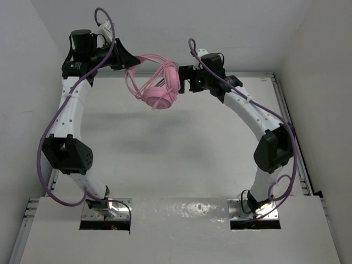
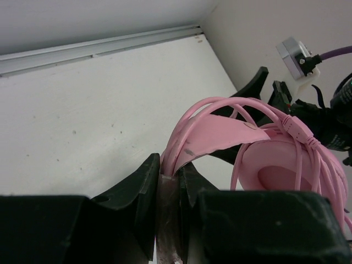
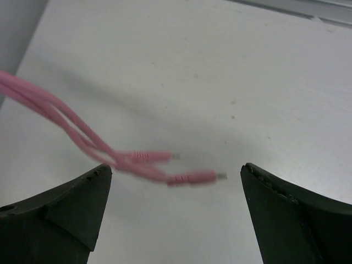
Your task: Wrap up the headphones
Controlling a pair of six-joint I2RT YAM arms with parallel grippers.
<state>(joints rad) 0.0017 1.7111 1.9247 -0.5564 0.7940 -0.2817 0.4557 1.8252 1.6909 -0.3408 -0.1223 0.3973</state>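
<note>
The pink headphones [image 1: 159,91] hang in the air above the far middle of the table. My left gripper [image 1: 127,65] is shut on their thin headband [image 2: 220,137], which rises out from between the two fingers of that gripper [image 2: 169,165]. Loops of the pink cord [image 2: 308,148] lie coiled over an earcup [image 2: 275,170]. Just right of the headphones, my right gripper [image 1: 180,77] stands open. Between its spread fingers, the right gripper [image 3: 176,170] shows the cord's blurred plug ends [image 3: 190,178] dangling free, untouched by either finger.
The white table [image 1: 181,148] lies well below both grippers. A metal rail [image 2: 99,49] runs along its far edge against the back wall. Side walls close in left and right. Purple arm cables [image 1: 47,165] loop beside each arm.
</note>
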